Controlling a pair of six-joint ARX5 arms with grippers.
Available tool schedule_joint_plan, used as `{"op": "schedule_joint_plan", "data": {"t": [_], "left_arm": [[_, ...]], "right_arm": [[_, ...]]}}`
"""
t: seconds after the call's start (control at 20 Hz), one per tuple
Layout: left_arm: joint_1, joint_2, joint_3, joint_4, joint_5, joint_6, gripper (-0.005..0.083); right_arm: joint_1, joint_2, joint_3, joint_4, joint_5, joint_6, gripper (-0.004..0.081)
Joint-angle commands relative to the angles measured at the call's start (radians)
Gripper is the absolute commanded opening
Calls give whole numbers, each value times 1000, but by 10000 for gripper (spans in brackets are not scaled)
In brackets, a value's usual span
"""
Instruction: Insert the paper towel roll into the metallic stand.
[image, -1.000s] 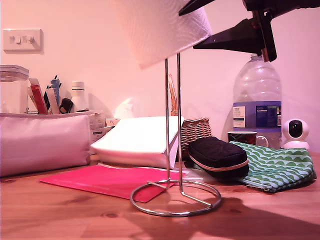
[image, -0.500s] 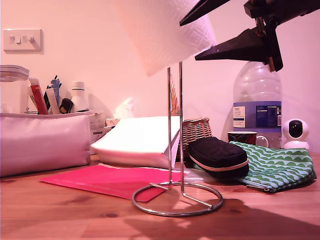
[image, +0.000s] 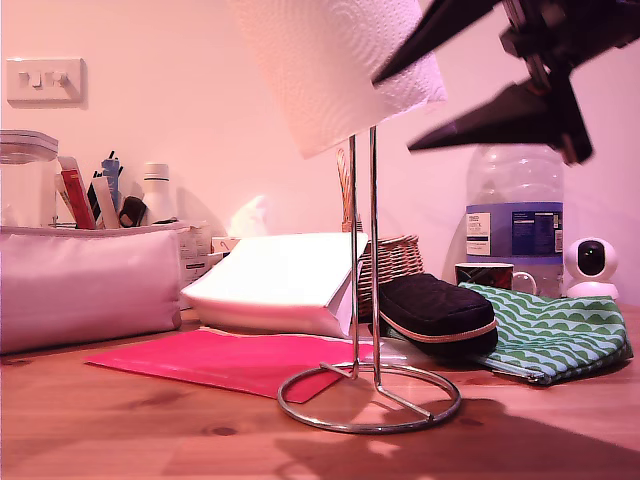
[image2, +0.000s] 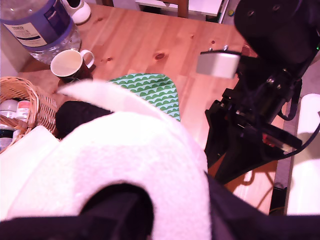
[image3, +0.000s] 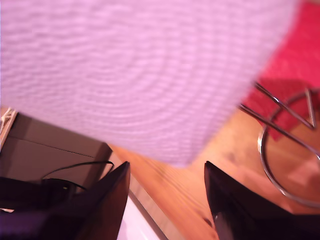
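Roll (image: 340, 70) and metallic stand (image: 373, 250) both sit further toward the exterior view's right than a second ago, the paper towel roll tilted over the loop's top, whose wires vanish behind its lower edge. Our second gripper (image: 393, 115) has drawn back, jaws spread wide and empty. We judge the core is only starting onto the loop.

First wrist view: our first gripper (image2: 165, 220) appears to pinch the roll's wall, one dark finger inside the hollow core.

Second wrist view: open fingers frame embossed paper, the ring base beyond.

The water bottle (image: 514, 220) carries a blue label, too small to read.
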Motion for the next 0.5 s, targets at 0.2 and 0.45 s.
{"op": "schedule_joint_plan", "data": {"t": [0.2, 0.45], "left_arm": [[-24, 56, -38, -30, -14, 0, -22], [-51, 56, -38, -37, -64, 43, -22]], "right_arm": [[4, -11, 13, -122, 2, -36, 423], [3, -11, 13, -307, 53, -140, 423]]}}
